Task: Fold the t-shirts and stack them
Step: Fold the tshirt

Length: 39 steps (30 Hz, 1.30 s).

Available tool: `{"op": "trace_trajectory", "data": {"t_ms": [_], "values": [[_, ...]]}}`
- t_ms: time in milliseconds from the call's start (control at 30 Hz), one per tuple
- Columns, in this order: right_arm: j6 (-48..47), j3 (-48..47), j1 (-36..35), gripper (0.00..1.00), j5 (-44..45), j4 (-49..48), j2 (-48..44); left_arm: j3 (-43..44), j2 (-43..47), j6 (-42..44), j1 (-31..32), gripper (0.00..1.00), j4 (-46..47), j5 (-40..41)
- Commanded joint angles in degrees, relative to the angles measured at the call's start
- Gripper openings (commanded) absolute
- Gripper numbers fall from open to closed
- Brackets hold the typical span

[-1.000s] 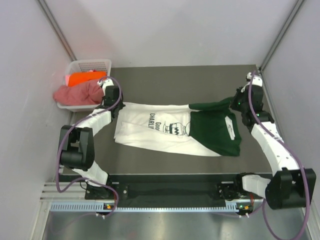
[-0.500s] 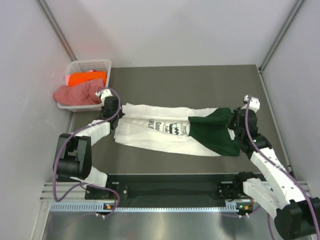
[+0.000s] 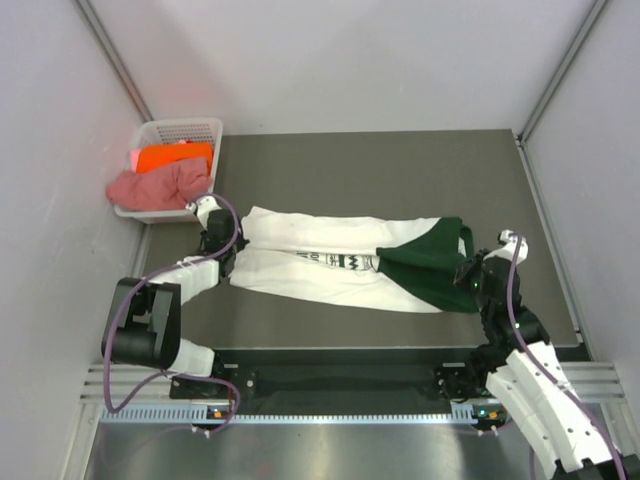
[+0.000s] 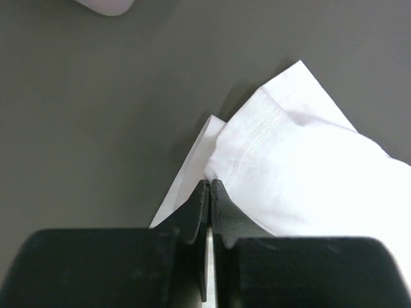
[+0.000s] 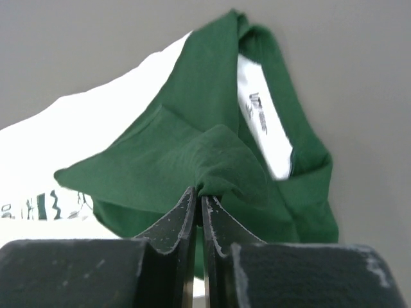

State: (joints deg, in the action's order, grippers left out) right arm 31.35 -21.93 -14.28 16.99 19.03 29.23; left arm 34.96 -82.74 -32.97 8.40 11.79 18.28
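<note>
My left tool (image 4: 207, 186) is pressed together on the white hem of the shirt (image 3: 320, 262), and my right tool (image 5: 198, 192) pinches its green end. In the last second both have pulled back toward my bases, so the shirt, stretched between them on the tabletop (image 3: 400, 170), is now narrower. I judge the lengthwise fold is nearly done.

The printed t-shirt (image 3: 320, 265) lies on the desk (image 3: 400, 180), stretched between the left end effector (image 3: 228, 258) and the right end effector (image 3: 464, 277). Behind the left end effector sits the basket (image 3: 180, 124), with the other t-shirts (image 3: 160, 183) in it.
</note>
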Motion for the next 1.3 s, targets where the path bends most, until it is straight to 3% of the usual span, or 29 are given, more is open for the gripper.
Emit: {"op": "trace_trajectory", "data": {"t_ms": [0,67,100,133,167,200,233,333,400,533,700,867,1067,1267], "values": [[4.14,1.71,-1.1,0.06,-3.45,2.5,-5.75,-1.3,3.36,-1.83,0.12,0.11,3.5,0.87],[5.64,2.07,-1.1,0.19,-2.76,4.34,-10.85,-1.91,5.21,-2.53,0.12,0.24,2.89,1.84],[5.65,2.24,-1.1,0.27,-2.58,4.96,-12.43,-2.09,5.83,-3.06,0.12,0.36,2.45,2.89],[5.91,2.51,-1.1,0.41,-2.14,5.32,-15.4,-2.26,6.62,-3.32,0.12,0.43,2.1,3.25],[6.09,2.86,-1.1,0.64,-1.53,5.41,-16.74,-1.92,7.93,-3.41,0.12,0.49,1.31,4.12],[5.74,3.12,-1.1,0.71,-0.83,5.23,-17.88,-1.74,8.64,-4.46,0.12,0.59,-0.61,5.69],[5.04,3.39,-1.1,0.73,-0.82,3.84,-19.11,-1.39,9.34,-4.47,0.12,0.6,-1.33,5.71],[1.18,1.12,-1.1,0.72,-1.96,0.07,-14.85,1.5,11.72,-3.33,0.3,0.59,-4.65,5.01],[-2.43,-1.52,-1.1,0.64,-4.76,-1.18,-9.4,3.18,12.16,-2.63,0.65,0.58,-6.33,3.52],[-6.83,-9.25,-1.19,0.59,-9.87,-2.94,9.29,10.2,9.71,-0.78,2.93,0.57,-11.52,-0.96],[-9.82,-16.82,-1.1,0.59,-15.22,-4.17,24.95,19.61,3.47,1.24,7.85,0.56,-20.66,-3.95],[-9.73,-21.39,-0.57,0.57,-16.38,-4.34,35.26,22.42,-0.57,-0.24,12.15,0.54,-20.84,-10.1],[-9.21,-25.17,1.01,0.52,-19.37,-6.9,44.76,24.8,-6.02,-2.8,21.38,0.52,-20.76,-11.42],[-9.73,-27.02,1.36,0.5,-19.63,-8.3,51.09,25.16,-9.89,-2.27,22.01,0.5,-21.02,-11.34]]}}
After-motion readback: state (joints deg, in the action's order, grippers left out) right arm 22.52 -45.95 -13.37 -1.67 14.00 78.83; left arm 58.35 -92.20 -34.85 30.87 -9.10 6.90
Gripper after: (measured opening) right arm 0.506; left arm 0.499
